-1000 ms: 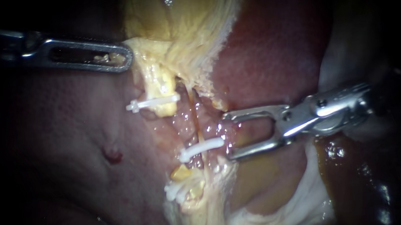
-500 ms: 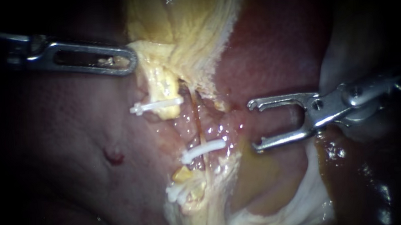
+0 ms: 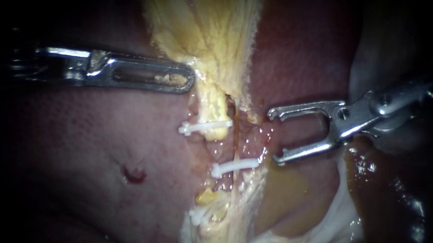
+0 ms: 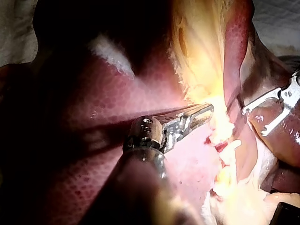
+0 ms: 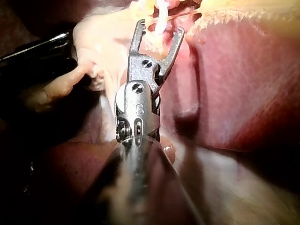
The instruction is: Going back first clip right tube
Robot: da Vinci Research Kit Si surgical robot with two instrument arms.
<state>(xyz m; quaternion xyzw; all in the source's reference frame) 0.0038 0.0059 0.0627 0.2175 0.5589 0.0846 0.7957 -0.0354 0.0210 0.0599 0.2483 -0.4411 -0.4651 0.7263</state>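
My left instrument [image 3: 187, 81] is clamped on yellow tissue [image 3: 207, 43], I think to keep the tubes exposed. My right instrument [image 3: 273, 136] gapes wide, empty, just beside the clip [image 3: 233, 166] on the right tube [image 3: 236, 152], clear to withdraw.

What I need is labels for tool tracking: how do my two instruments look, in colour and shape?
Both are shiny silver metal. The left instrument ends in long, slim jaws with a rounded tip and a lengthwise slot. The right instrument has two thin, wiry jaws with small hooked ends, a round pivot screw, and a jointed wrist.
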